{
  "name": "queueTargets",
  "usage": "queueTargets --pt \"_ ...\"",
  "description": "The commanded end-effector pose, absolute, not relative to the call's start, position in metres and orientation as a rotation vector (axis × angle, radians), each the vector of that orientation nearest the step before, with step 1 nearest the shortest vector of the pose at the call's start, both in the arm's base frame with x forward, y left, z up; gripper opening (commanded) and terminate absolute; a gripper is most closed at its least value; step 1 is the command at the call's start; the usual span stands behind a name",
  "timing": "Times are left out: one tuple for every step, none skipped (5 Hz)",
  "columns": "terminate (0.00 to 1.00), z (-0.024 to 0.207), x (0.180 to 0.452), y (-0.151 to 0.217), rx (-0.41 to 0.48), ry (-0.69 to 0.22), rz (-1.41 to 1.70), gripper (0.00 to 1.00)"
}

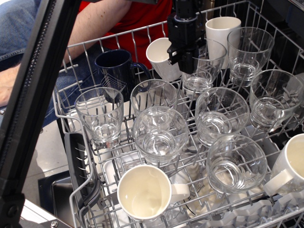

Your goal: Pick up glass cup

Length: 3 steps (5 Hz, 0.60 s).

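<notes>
One black gripper (183, 53) is hanging straight down at the dish rack's (78, 156) far edge, clamping the near-left rim of a glass cup (202, 71) sitting beside a tilted white mug (161, 58).

Single view, set high and close over a wire rack (76, 156), looking steeply down and toward 12 o'clock. Near enough that the rack runs past the frame at 3 and 6 o'clock. Open mouths of a mug (144, 192) at 6 and the glasses seen almost straight from above, more side wall showing on those toward 12. Dark, blurred bar (35, 102) very near the lens, slanting from 12 down to 8 o'clock and hiding the left strip. Beyond the far rim at 11 to 12 o'clock, a person (102, 21), cropped. Gripper (183, 50) entering from 12 o'clock.
</notes>
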<state>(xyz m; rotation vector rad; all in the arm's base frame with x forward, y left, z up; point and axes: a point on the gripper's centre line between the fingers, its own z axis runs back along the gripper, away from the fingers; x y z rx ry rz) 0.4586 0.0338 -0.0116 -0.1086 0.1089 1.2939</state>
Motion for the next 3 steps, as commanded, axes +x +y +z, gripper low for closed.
queueTargets --pt "0.00 0.092 0.461 0.034 -0.322 -0.028 1.116 0.00" --pt "0.00 0.113 0.454 0.030 -0.330 -0.048 1.063 0.00" --pt "0.00 0.134 0.451 0.026 -0.323 -0.111 0.975 0.00"
